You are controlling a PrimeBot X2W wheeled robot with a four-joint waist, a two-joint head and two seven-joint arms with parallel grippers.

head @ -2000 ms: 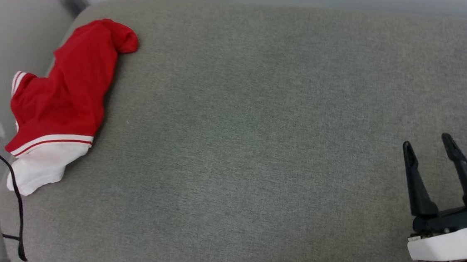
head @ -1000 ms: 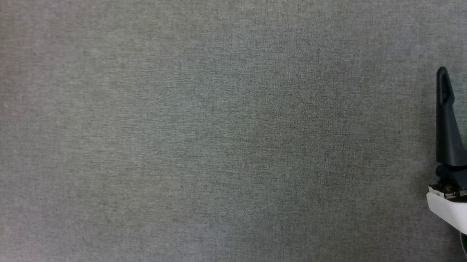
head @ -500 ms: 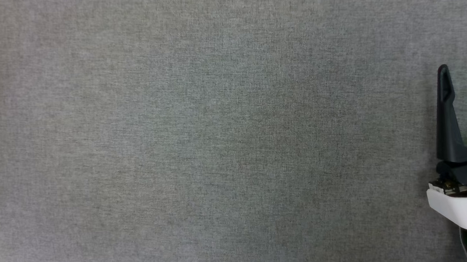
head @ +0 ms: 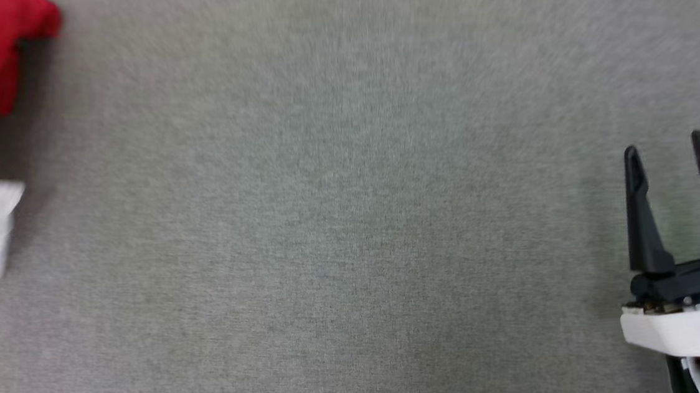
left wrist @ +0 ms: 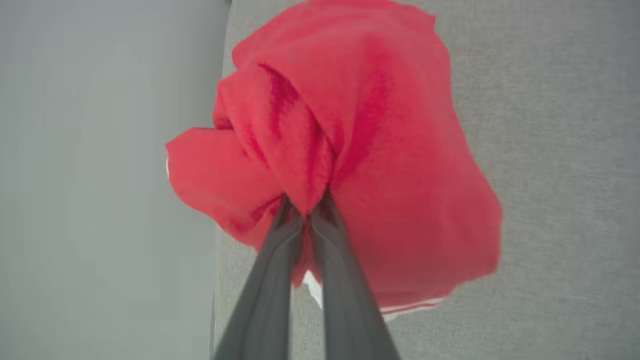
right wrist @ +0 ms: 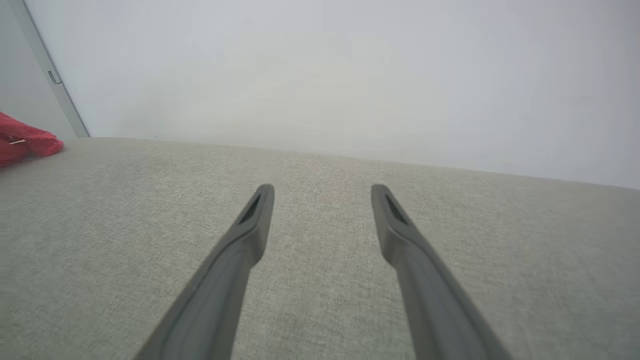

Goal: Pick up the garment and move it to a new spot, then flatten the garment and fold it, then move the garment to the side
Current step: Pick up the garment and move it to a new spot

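My left end effector [left wrist: 306,212] now clamps the garment [left wrist: 380,150], earlier loose | my right end effector [head: 665,142] stays spread.

We record on the right gripper [head: 665,141] two long black fingers [head: 642,223], each tapering to a narrow rounded tip with a slim recessed slot just below it. They are seated in a black crossbar [head: 694,282] above a glossy white housing [head: 691,329]. Small brass-coloured fittings [head: 649,307] and one silver screw head [head: 687,301] sit along the seam between crossbar and housing, and a pale strip [head: 689,373] runs down the dark section beneath. In the wrist views we find the fingers of the left gripper [left wrist: 306,205] and of the right alike matte dark grey and smooth, the right pair showing the same slot on the inner faces.
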